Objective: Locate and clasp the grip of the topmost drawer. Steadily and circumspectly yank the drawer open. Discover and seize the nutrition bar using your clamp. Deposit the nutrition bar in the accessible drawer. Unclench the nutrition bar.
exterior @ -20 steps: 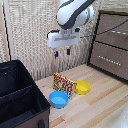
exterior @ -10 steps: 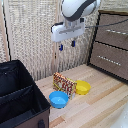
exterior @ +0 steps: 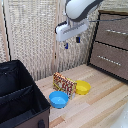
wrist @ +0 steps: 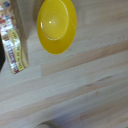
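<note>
The dark brown cabinet stands at the exterior view's right. Its topmost drawer (exterior: 113, 29) is closed, and a silver bar handle (exterior: 116, 32) runs across its front. The nutrition bar (exterior: 64, 84) (wrist: 12, 39), a red, yellow and orange packet, stands on edge on the wooden table top between the two bowls. My clamp (exterior: 71, 43) hangs high in the air, above the bar and to the left of the cabinet. It is open, with nothing between its blue-tipped fingers (exterior: 65, 46). The wrist view does not show the fingers.
A yellow bowl (exterior: 83, 87) (wrist: 56, 25) sits just right of the bar, and a blue bowl (exterior: 58, 99) sits in front of it. A black open bin (exterior: 17, 95) fills the near left. The lower drawer (exterior: 109, 59) is closed. A slatted screen stands behind.
The arm has carried the open clamp upward and to the exterior view's right, closer to the cabinet. The bar, bowls and drawers have not moved.
</note>
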Available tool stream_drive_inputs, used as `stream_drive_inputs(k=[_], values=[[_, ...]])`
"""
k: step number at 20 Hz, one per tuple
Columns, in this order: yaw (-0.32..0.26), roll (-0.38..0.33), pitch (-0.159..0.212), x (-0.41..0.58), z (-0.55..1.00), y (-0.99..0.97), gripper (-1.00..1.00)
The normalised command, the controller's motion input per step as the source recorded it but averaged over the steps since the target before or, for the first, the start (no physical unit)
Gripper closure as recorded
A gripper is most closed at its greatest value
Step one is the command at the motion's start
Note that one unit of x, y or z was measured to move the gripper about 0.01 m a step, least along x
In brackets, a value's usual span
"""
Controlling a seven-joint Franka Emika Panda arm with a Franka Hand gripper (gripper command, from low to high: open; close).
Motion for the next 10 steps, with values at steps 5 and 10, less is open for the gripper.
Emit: stream_drive_inputs(k=[5, 10], values=[[0.078, -0.359, 0.0, 0.008, 0.0, -0.21, -1.0], [0.084, -0.351, -0.005, 0.016, 0.0, -0.2, -1.0]])
